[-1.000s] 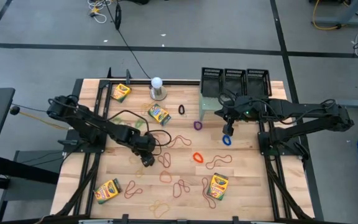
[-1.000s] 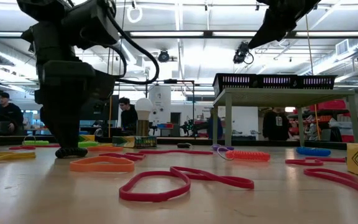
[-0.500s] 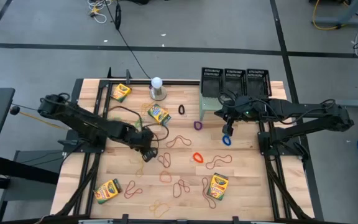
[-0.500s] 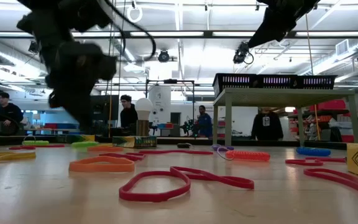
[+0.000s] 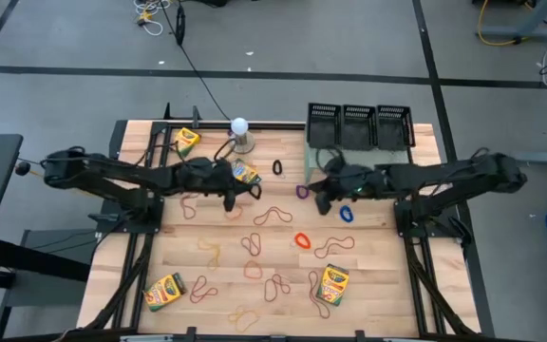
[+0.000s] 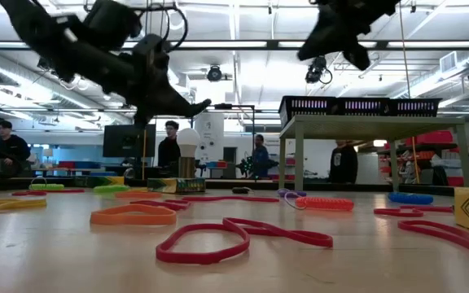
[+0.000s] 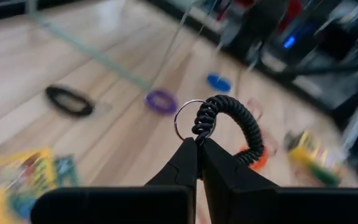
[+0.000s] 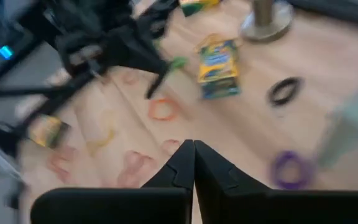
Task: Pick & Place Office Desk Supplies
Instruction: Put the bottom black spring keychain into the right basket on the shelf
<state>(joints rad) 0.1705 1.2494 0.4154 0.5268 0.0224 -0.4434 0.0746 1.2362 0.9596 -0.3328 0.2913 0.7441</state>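
The left gripper (image 7: 197, 142) is pinched shut on a black coiled band (image 7: 232, 127) with a small metal ring at one end; the coil arches up and away from the fingertips, clear of the table (image 5: 378, 285). In the high view this gripper (image 5: 228, 201) hangs over the back left part of the table, just beside a crayon box (image 5: 244, 174) and near the white ball on its base (image 5: 240, 133). The three black mesh baskets (image 5: 358, 124) sit in a row on the pale green riser (image 5: 315, 159) at the back, off to the left gripper's right, with the right arm between. The right gripper (image 5: 319, 201) is closed on nothing, just in front of the riser, near a purple loop (image 5: 303, 191) and a blue loop (image 5: 347, 214). It is the nearer to the baskets, but the left one has the load, so its path probably runs rightward and back.
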